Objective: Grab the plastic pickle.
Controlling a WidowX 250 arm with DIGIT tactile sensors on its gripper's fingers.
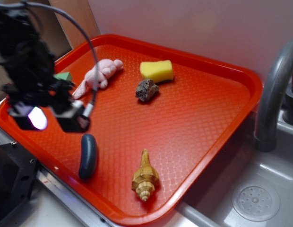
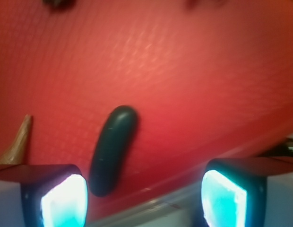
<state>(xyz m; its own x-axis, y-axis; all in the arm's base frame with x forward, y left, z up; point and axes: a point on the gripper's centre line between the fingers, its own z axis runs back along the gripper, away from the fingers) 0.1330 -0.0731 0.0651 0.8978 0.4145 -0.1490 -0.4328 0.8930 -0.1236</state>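
The plastic pickle (image 1: 88, 155) is a smooth dark blue-green sausage shape lying on the red tray (image 1: 198, 123) near its front left rim. My gripper (image 1: 51, 118) hangs open above the tray, up and to the left of the pickle, not touching it. In the wrist view the pickle (image 2: 113, 149) lies just ahead of my gripper (image 2: 144, 201), close to the left fingertip (image 2: 64, 201), and nothing is between the glowing pads.
A tan seashell (image 1: 145, 179) lies right of the pickle. Farther back on the tray are a pink plush toy (image 1: 99, 75), a yellow sponge (image 1: 157, 71), a brown rock (image 1: 146, 90) and a green block (image 1: 64, 76). A grey faucet (image 1: 274, 90) and sink (image 1: 255, 198) are at right.
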